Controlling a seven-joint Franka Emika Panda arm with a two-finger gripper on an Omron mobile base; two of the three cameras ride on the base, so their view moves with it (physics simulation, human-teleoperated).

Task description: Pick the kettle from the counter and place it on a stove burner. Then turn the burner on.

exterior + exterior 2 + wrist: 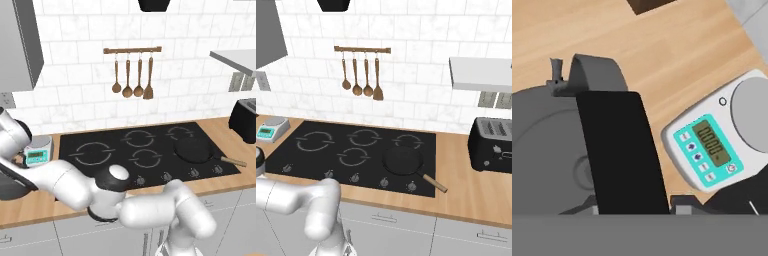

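In the hand view we sit right over the kettle (547, 150), its handle (619, 150) running bottom to top; end effector spread likely unreadable.

Seen from behind the white arm (140, 205), bent low and reaching left across the wooden table (30, 207). Beyond it, a black glass cooktop (145, 150) marked with grey rings, the largest stove burner (93, 153) at its left. On the right front ring, a black frying pan (195, 150) with wooden handle. Left of the cooktop, a small kitchen scale (38, 151) with teal display. At the far right edge, a black toaster (245, 119). Hung on the tiled wall, four wooden utensils (132, 77).
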